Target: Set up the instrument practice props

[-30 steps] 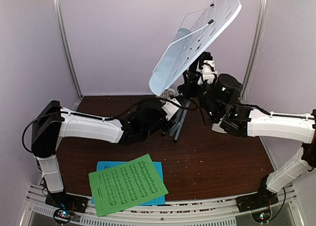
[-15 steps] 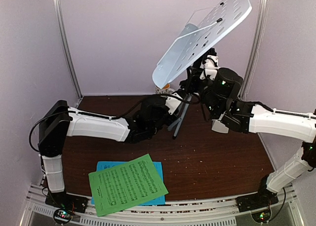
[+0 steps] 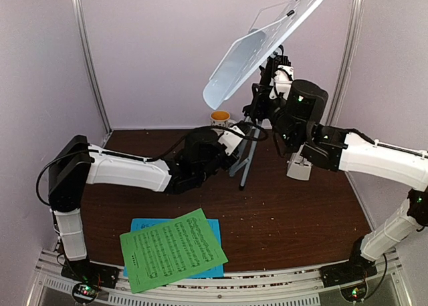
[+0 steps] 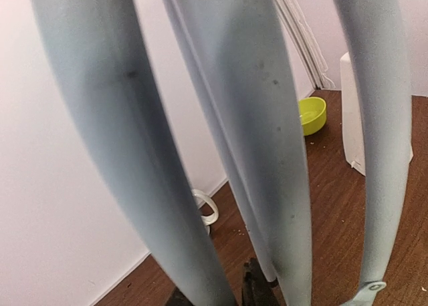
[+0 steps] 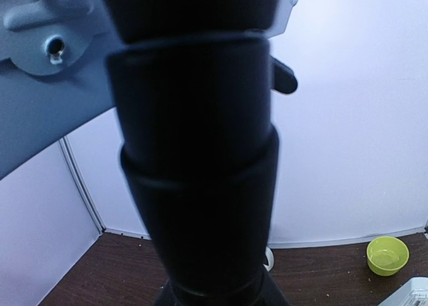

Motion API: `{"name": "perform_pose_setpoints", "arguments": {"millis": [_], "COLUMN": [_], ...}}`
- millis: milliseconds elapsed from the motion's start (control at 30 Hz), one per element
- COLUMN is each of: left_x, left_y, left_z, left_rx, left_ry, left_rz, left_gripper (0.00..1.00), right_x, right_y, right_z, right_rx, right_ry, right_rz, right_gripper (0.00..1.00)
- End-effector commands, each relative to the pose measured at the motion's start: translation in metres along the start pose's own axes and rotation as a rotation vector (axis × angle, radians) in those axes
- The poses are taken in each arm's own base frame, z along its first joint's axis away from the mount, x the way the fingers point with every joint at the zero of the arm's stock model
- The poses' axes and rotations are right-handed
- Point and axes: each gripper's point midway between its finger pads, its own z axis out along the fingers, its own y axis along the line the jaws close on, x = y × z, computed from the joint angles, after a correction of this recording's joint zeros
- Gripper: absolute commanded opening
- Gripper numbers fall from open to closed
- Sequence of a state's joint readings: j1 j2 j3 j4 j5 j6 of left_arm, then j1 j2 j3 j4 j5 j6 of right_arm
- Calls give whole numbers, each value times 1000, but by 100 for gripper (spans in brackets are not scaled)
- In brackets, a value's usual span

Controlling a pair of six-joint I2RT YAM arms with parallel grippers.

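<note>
Music stand [image 3: 267,49]: far centre of the table [image 3: 301,219]. Its white perforated desk is tilted high against the back wall.
Tripod legs [image 4: 247,119]: silver and drawn together, not spread. One foot appears to touch the wood, so the stand probably cannot bear itself yet.
Black shaft [image 5: 200,152]: fills the right wrist view, so the arm is placed to steady the top-heavy desk.
Right gripper [image 3: 267,109]: at the shaft under the desk. Its fingers are hidden, so I cannot tell whether they clamp it.
Left gripper [image 3: 234,140]: low, at the bunched legs, likely placed to open them. I cannot tell its grip either.
Green sheet [image 3: 174,249]: near left, lying over the blue sheet [image 3: 139,224], both awaiting the stand.
Metronome [image 3: 298,167]: right, under the right forearm.
Mug [image 3: 220,117]: by the far wall, behind the stand.
Lime bowl [image 4: 311,114]: far right, near the wall.
</note>
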State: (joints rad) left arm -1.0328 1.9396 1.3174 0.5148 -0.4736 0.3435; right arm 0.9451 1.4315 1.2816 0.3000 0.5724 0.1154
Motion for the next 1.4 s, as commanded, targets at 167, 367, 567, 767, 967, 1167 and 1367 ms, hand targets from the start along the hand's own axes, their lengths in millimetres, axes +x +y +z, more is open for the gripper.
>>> {"name": "perform_pose_setpoints", "arguments": {"millis": [167,367,567,767,967,1167,1367], "left_x": [74,108,139,163,177,185,188], "left_y": [-28,-35,-35,-34,-38,-42,-43], "left_z": [-9,-16,-23,-27,-28,-32,-37], "left_rx": [211,290,338,356,375,400,416], "left_ry": [144,219,286,331,350,350,346], "left_rz": [320,420,446,462,476,468,480], "left_gripper": [0,0,0,0,0,0,0], "right_x": [-131,-137,-142,-153,-164,-173,-177], "right_y": [2,3,4,5,8,7,0], "right_z": [-14,-5,0,-1,-2,1,3], "right_rx": [-97,-125,-140,-172,-194,-189,-184], "right_ry": [-262,-239,-235,-256,-286,-293,-302], "right_rz": [157,133,112,83,55,32,34], "right_gripper": [0,0,0,0,0,0,0]}}
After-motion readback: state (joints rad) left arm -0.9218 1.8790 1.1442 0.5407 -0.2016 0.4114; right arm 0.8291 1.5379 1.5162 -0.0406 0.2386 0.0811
